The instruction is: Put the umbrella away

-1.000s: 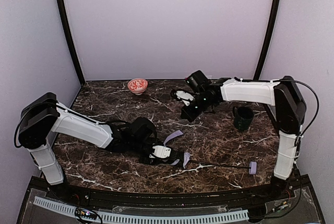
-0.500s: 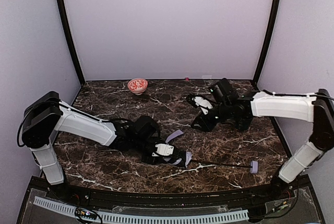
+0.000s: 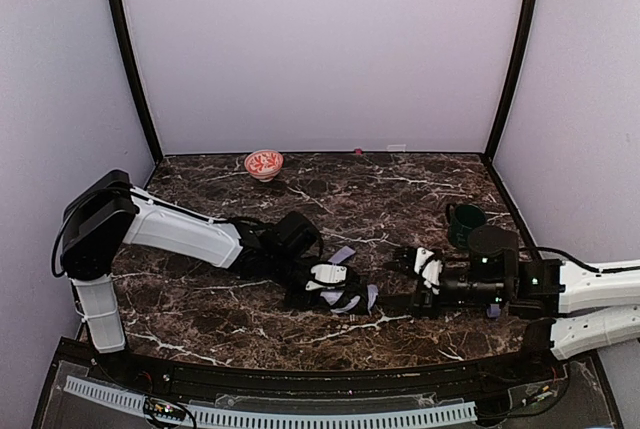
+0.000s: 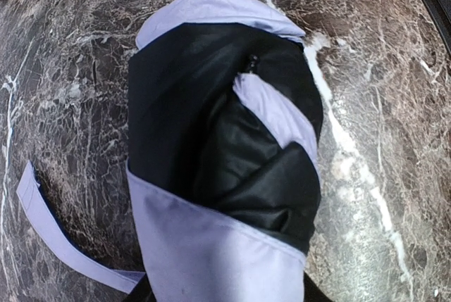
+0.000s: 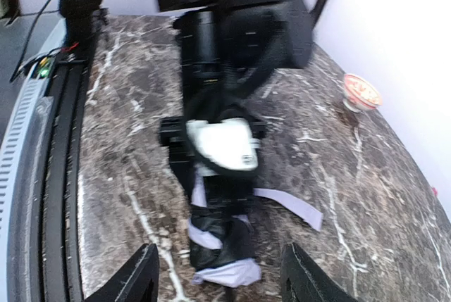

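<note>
- My left gripper (image 3: 345,291) looks pressed together on the umbrella (image 4: 218,154). The bundle comes straight out from between its fingers and fills the wrist view, though the fingers themselves barely show.
- Ahead of that grip the canopy is collapsed but only loosely gathered, with lavender folds over black lining and nothing cinched.
- The strap (image 4: 49,228) trails loose on the table (image 3: 200,299) just to one side of the left gripper, not wrapped round the bundle.
- My right gripper (image 5: 222,281) is spread wide and holds nothing. It is low over the table, facing the left one, with the free end of the bundle just in front of its fingers and lined up between them.
- I can't make out the shaft or handle. They would be under or behind the right arm, so I can't tell whether the shaft is pushed in.
- Well beyond the right gripper sits the mug (image 3: 462,221); far beyond the left one, at the back, sits the bowl (image 3: 264,163). Neither is involved.
- My read: about midway. The canopy is down and held; tidying the folds, any telescoping and fastening the strap remain. I see no sleeve or storage spot.
</note>
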### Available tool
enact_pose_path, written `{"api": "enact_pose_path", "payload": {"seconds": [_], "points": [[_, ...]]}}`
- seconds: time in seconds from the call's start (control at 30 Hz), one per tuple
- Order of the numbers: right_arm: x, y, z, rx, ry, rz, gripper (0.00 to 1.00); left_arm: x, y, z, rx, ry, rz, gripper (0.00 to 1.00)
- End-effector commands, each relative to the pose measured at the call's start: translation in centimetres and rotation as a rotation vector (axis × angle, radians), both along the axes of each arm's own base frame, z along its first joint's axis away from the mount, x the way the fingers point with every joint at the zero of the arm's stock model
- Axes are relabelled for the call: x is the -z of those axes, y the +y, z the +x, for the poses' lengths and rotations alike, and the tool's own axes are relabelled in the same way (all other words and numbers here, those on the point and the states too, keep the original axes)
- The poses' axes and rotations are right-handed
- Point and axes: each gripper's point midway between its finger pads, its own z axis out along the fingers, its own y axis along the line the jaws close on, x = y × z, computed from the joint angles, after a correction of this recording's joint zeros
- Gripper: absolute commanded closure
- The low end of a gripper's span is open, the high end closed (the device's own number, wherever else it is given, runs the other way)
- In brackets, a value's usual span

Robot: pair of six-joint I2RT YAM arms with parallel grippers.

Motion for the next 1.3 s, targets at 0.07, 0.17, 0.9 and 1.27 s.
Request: {"api": "enact_pose_path", "payload": {"seconds": [0.07, 0.17, 0.9, 1.27], "points": [[3.8, 2.5, -1.6, -0.038, -0.215, -0.164, 0.35, 6.5, 6.1, -5.1, -0.028, 0.273, 0.287, 0.57], [5.4, 3.7, -1.2, -0.028, -0.260, -0.216, 0.30, 6.5, 6.0, -5.2, -0.028, 0.280, 0.288, 0.56], [15.1, 6.1, 3.1, -0.066, -0.362, -0.498, 0.33, 5.5, 6.0, -7.0, 0.017, 0.459, 0.237, 0.54], [18.9, 3.9, 1.9, -0.133, -0.329, -0.690, 0.86, 2.3, 4.6, -4.3, -0.065, 0.399, 0.150, 0.35]]}}
